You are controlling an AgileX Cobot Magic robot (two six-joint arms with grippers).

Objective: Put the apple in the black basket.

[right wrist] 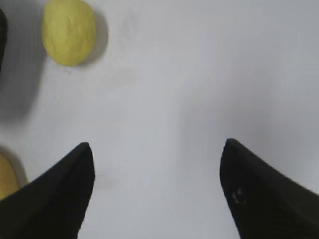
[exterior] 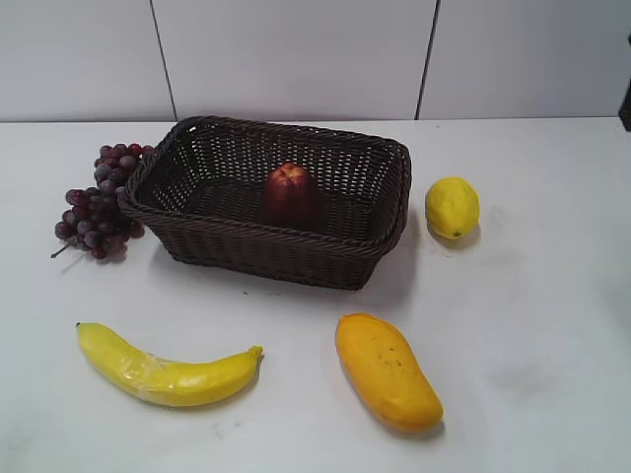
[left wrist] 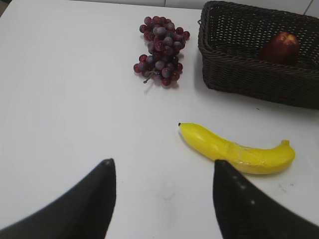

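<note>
The dark red apple sits upright inside the black basket at the back middle of the table. Both also show in the left wrist view, the apple inside the basket at the top right. My left gripper is open and empty above bare table, left of the banana. My right gripper is open and empty above bare table, right of the lemon. Only a bit of my right gripper shows in the exterior view.
A bunch of dark red grapes lies against the basket's left side. A yellow lemon lies right of the basket. A banana lies front left and an orange mango front middle.
</note>
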